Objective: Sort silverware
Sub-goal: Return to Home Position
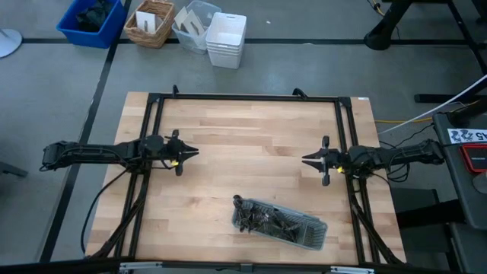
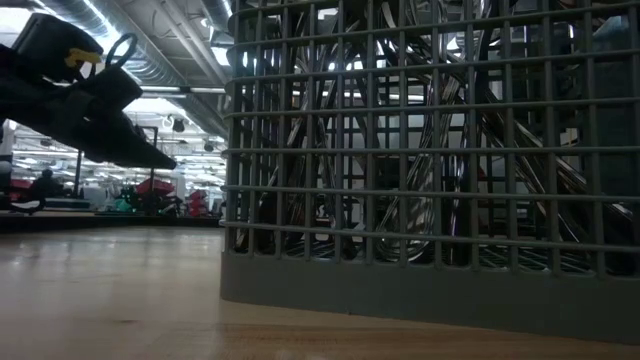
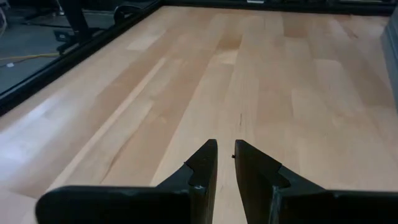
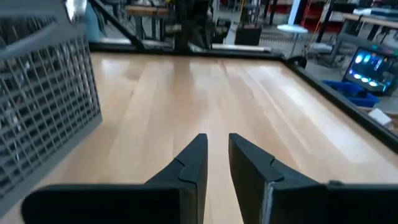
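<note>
Left tool and right tool hovered over the middle of the bench, tips facing, both slightly open and empty. Silverware was all piled in the grey mesh tray by the near edge, slightly right. Bins sat on the floor beyond the far side.

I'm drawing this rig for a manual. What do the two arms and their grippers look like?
The left arm and right arm are slim, black and jointed, with black cables trailing from them. The left gripper and right gripper match: two black wedge-shaped jaws tapering to points, with a small yellow mark just behind them.
</note>
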